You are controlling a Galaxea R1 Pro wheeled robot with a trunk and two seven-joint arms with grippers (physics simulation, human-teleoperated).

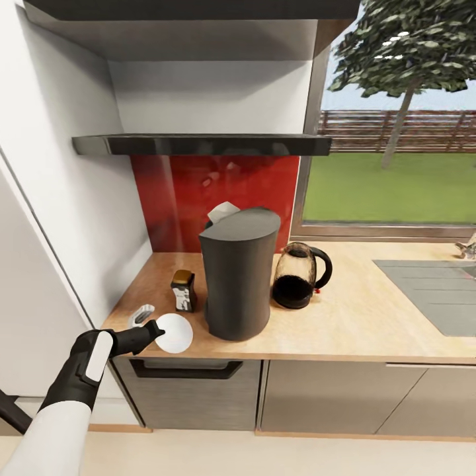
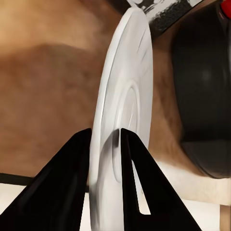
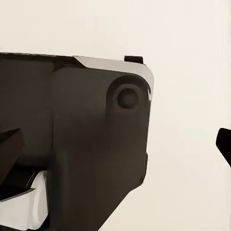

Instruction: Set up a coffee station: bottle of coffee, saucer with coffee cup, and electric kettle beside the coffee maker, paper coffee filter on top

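Countertop (image 1: 370, 324) items: one coffee maker (image 1: 238, 274), one electric kettle (image 1: 301, 274), one bottle of coffee (image 1: 183, 289), one saucer (image 1: 175, 332), one paper coffee filter (image 1: 223, 211).

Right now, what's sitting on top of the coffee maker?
A pale crinkled paper coffee filter shows at the back edge of the coffee maker's slanted top. Only its upper part shows; the top's rim covers the rest, so how it rests there cannot be seen.
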